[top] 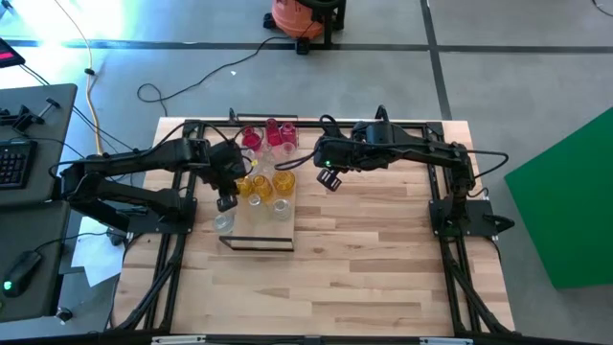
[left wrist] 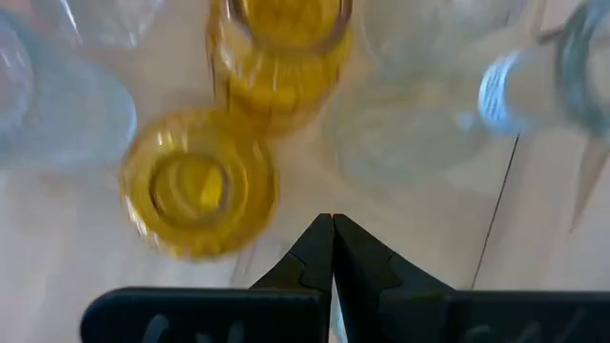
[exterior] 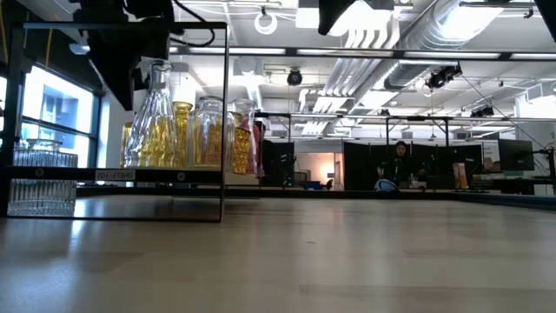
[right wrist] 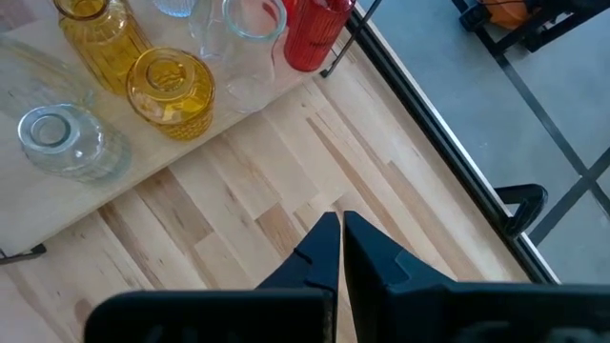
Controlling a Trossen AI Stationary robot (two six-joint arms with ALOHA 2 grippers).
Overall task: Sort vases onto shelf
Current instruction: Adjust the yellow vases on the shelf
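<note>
Left gripper (top: 226, 199), fingers pressed together, hovers over blurred amber vases (left wrist: 198, 181); right gripper (top: 330, 179), also pinched closed, at the shelf's (top: 280, 226) two o'clock

The vases (top: 263, 177) are glass, translucent and glossy: amber ones (right wrist: 172, 90) with ribbed sides, clear ones (right wrist: 62, 138) and red ones (right wrist: 313, 33) (their surface smooth and shiny). They stand on the shelf (top: 251, 225), pale smooth wood with a matt face. The tabletop (top: 374, 259) is light wooden slats with visible grain, edged by a black metal frame (right wrist: 448, 143). The right gripper (right wrist: 340, 233) has matt black fingers, plastic by the look.
</note>
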